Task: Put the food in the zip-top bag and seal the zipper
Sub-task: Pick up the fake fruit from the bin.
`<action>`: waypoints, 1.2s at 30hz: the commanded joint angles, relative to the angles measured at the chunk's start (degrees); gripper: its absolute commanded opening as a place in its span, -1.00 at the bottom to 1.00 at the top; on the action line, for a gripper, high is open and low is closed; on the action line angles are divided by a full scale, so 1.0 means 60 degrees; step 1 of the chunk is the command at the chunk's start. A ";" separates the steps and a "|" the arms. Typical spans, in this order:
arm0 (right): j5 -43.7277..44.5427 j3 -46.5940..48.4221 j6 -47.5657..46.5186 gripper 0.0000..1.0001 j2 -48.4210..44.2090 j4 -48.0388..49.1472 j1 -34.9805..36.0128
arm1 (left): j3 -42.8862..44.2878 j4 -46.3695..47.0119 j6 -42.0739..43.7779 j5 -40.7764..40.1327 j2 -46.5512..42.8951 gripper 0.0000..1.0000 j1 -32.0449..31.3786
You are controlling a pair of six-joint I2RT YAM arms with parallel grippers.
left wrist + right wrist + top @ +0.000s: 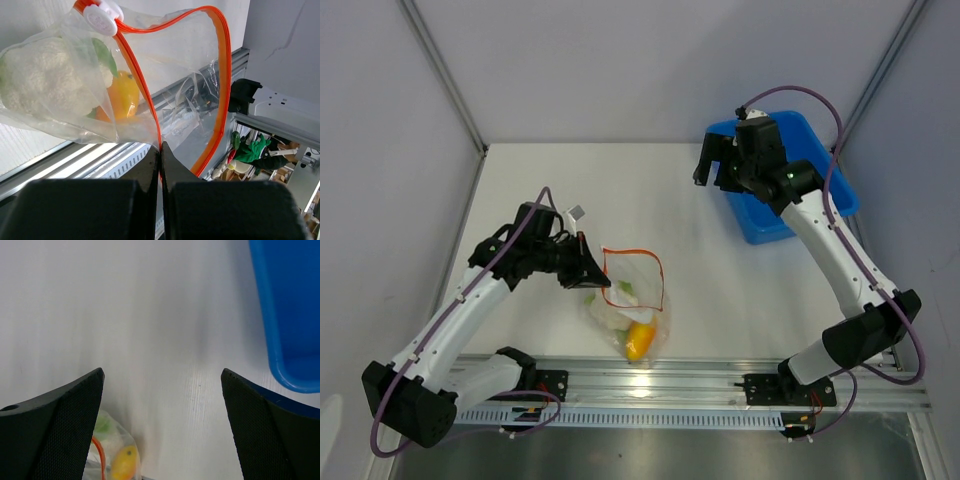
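Zip-top bag (pixel 650 300) holds cauliflower (pixel 45 85), yellow piece (pixel 122 95); left hand (pixel 160 150) pinches zipper (pixel 227 75); right hand (pixel 161 371) wide, empty.

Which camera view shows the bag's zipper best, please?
Left wrist: the zipper loops close up, pinched by the left gripper. The top view shows a small open loop; the right wrist, only a sliver.

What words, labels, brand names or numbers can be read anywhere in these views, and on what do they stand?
None can be read in any view.
White slider on the zip-top bag's orange zipper: faint marks, too blurred to read.
Blue bin and table: no lettering visible.
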 commanded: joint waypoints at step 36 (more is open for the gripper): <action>0.4319 0.4360 0.3251 0.99 0.4013 -0.3453 -0.3074 | -0.0603 -0.0004 0.1190 -0.0879 -0.0440 -0.99 -0.0282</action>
